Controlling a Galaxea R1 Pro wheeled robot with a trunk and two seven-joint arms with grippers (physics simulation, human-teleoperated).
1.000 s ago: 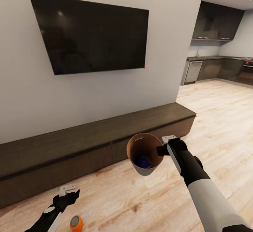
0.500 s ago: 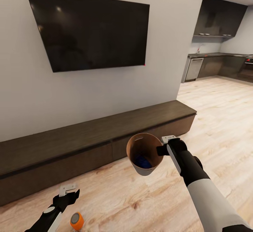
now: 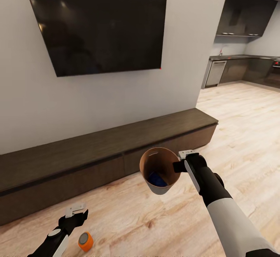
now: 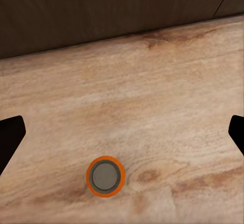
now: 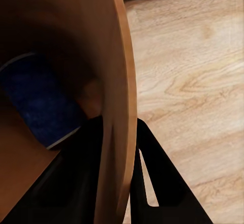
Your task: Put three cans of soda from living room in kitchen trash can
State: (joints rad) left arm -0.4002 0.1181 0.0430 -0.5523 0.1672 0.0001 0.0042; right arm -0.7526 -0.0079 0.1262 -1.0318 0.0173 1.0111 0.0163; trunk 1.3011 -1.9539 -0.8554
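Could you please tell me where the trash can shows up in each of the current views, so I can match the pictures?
Head view: the trash can hangs at lower centre, tilted so its brown inside faces the camera, its rim pinched by the right gripper.
Right wrist view: its brown wall runs right along the fingers.
Left wrist view: I do not see it.
Shared landmark: the blue can lying inside it.
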